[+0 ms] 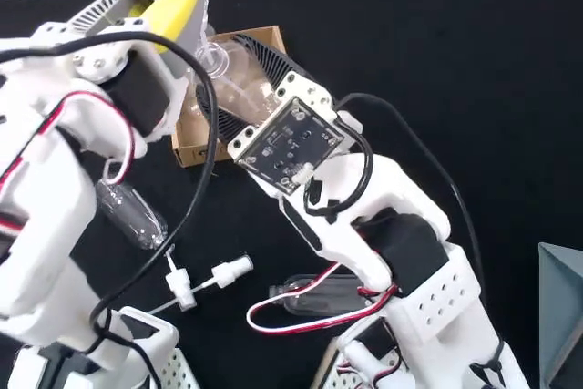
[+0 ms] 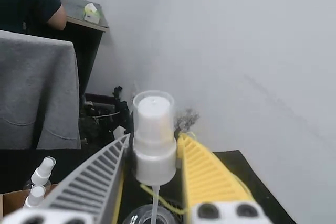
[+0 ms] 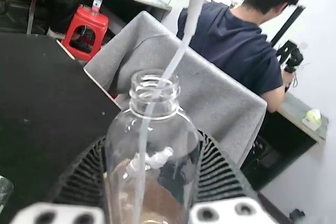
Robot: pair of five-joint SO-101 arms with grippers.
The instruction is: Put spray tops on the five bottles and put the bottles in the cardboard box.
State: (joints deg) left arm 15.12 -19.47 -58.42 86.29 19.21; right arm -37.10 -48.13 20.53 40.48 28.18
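A clear bottle (image 3: 152, 156), neck open, is sitting in the right tool (image 3: 149, 174) above the cardboard box (image 1: 196, 148), which is lying toward the desk's (image 1: 474, 70) far edge. A white spray top (image 2: 154, 124) in the left tool (image 2: 154, 146) is hanging over it, tube dipping into the neck. A second bottle (image 1: 132, 213) and a third bottle (image 1: 314, 293) are lying uncapped toward the near edge, with two loose spray tops (image 1: 228, 271) between them.

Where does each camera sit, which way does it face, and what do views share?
High: above the table, looking down at both arms and the box.
Left wrist: on the left arm, looking along the left pincer, shut on a spray top.
Right wrist: on the right arm, looking along the right pincer, shut on a bottle.
Shared: both wrist views show the top's tube in that bottle.
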